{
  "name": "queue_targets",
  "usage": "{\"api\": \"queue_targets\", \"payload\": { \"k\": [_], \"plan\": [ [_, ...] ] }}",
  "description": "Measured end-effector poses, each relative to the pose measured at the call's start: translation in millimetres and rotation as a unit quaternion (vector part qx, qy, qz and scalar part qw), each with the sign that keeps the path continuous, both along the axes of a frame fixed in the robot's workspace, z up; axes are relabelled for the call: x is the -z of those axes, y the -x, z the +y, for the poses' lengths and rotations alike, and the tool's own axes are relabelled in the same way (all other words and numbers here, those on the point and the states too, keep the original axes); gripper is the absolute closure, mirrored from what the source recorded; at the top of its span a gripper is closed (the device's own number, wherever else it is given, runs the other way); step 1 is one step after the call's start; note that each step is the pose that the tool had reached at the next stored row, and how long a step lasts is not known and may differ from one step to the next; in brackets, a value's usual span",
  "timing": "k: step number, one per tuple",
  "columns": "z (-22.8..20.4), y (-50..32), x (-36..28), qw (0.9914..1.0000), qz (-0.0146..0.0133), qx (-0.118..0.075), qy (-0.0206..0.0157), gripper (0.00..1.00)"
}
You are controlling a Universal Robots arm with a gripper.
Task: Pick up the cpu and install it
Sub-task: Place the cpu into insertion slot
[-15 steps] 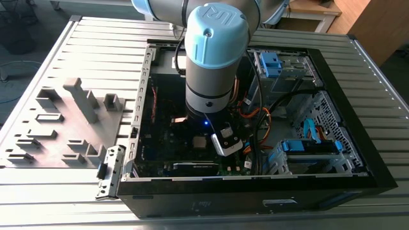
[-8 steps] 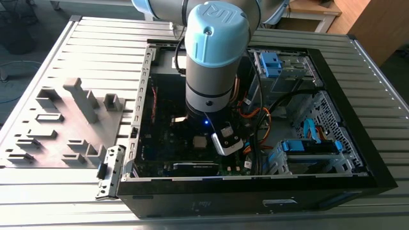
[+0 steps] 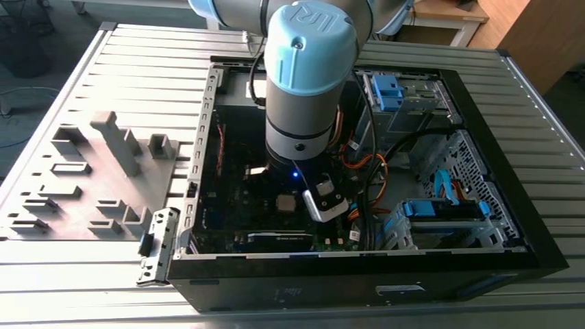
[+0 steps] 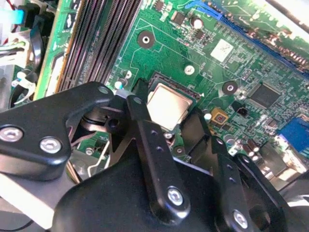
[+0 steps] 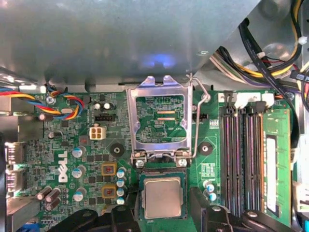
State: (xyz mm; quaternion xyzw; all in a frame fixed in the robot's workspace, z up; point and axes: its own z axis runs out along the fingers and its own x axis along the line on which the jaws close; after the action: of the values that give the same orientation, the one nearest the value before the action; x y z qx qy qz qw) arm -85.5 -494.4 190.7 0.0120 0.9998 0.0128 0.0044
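The cpu (image 5: 163,197) is a small silver-grey square lying flat in its socket on the green motherboard (image 5: 72,159). In the second wrist view the cpu (image 4: 168,107) lies between the black fingers (image 4: 136,110). My gripper (image 5: 163,210) straddles it, open, one finger on each side, with a small gap to the chip's edges. The socket's metal-framed bracket (image 5: 159,121) stands swung up beyond the chip, its wire lever (image 5: 202,111) raised beside it. In the exterior view the cpu (image 3: 286,202) shows just under the arm's wrist (image 3: 306,82), inside the open computer case (image 3: 512,264).
Black memory slots (image 5: 241,154) and a green memory stick (image 5: 277,159) run beside the socket. Cable bundles (image 5: 270,58) hang over the board's corner. Blue drive brackets (image 3: 443,209) sit at the case's right in the exterior view. A grey fixture plate (image 3: 101,171) lies outside, at that view's left.
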Motion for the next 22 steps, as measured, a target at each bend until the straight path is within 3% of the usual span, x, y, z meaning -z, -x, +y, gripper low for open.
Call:
{"api": "queue_targets", "payload": {
  "k": [7, 22],
  "plan": [
    [0.0, 0.0, 0.7, 0.99979, 0.0000, -0.020, 0.0000, 0.46],
    [0.0, 0.0, 1.1, 0.99978, 0.0001, -0.021, 0.0013, 0.46]
  ]
}}
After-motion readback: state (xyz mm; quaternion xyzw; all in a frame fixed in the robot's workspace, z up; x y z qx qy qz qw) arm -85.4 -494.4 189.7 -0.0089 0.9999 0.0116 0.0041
